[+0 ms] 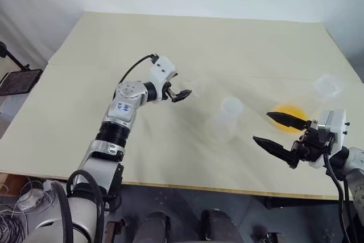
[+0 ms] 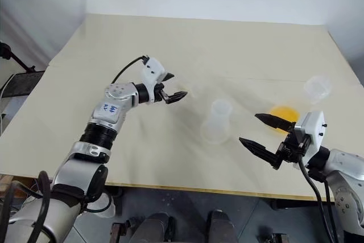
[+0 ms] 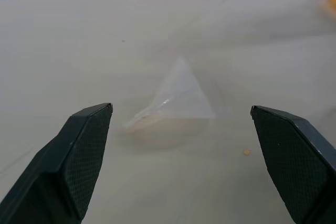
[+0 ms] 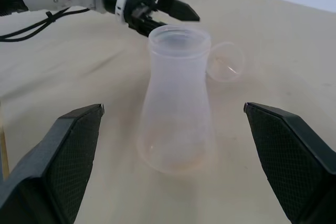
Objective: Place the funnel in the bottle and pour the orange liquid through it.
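Two end effectors hover with fingers spread wide, holding nothing. Straight ahead of the right end effector (image 1: 277,132) stands the bottle (image 4: 177,109), upright on the tabletop (image 1: 170,44); the orange liquid (image 1: 289,114) lies just beside its fingers. Farther off, the funnel (image 3: 178,93) lies tipped over just ahead of the left end effector (image 1: 183,94).

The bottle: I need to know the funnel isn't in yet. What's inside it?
Nothing: the bottle stands upright with an open, bare mouth. The funnel lies on its side on the table, behind it.
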`<state>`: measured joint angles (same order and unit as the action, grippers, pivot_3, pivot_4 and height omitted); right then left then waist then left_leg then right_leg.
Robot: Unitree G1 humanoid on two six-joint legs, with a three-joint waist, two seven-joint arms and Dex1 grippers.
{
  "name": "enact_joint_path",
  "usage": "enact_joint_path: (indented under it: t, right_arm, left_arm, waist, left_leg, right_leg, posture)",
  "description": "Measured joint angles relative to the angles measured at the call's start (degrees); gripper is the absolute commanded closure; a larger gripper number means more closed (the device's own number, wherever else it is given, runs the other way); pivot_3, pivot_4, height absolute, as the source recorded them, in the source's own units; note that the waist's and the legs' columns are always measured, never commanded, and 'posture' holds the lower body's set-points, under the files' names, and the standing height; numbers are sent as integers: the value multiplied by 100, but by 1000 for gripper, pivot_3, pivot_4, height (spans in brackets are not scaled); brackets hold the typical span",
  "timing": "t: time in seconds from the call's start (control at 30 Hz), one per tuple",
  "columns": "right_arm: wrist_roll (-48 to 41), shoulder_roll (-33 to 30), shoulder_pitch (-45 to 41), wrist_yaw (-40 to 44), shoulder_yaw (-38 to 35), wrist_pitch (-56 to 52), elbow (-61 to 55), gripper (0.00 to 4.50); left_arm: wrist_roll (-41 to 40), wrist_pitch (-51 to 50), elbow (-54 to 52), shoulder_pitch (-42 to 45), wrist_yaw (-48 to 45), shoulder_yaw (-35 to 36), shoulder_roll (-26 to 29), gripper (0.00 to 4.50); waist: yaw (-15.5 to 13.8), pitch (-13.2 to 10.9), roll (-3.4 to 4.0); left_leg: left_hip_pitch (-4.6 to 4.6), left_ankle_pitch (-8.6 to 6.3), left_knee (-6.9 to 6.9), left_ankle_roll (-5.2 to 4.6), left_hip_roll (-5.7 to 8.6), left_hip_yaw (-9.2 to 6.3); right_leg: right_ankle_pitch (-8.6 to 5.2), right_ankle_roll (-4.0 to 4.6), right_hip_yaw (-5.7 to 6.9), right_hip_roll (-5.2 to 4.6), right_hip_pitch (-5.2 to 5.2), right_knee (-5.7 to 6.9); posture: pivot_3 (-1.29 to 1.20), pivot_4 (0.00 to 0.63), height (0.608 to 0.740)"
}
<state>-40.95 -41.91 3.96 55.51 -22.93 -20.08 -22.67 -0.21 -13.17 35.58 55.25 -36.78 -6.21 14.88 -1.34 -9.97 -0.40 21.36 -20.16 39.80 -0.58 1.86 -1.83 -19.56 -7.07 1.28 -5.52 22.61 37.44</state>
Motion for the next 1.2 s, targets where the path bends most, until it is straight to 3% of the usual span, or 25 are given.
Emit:
enact_joint_path:
  t: [0.33,0.83,0.97,1.2]
  right_arm:
    - [-1,109,97,-159,8,3,-189,0]
    - [-2,220,364,-339,6,6,-431,0]
    - [-2,220,420,-376,6,6,-442,0]
    - [-1,220,392,-394,6,7,-442,0]
  left_arm:
    - [492,285,1091,540,1149,-160,-548,16]
    - [554,828,2560,1241,1616,-144,-896,16]
    - [536,812,2641,1248,1567,-97,-931,908]
    - [526,797,2847,1248,1567,34,-936,3167]
  waist:
    - [-30,-1,-2]
    - [-25,-2,-3]
    - [-24,-2,-3]
    - [-24,-2,-3]
  left_leg:
    - [0,0,2,-1,8,3]
    - [0,1,0,-1,9,8]
    - [0,1,0,-1,9,8]
    - [0,1,0,-1,9,8]
  right_leg:
    - [2,-4,13,-2,0,-1]
    - [2,-5,33,-2,1,-1]
    - [2,-5,33,-2,1,-2]
    - [2,-6,33,-2,1,-1]
  posture:
    - [0,150,740]
    - [0,150,740]
    - [0,150,740]
    - [0,150,740]
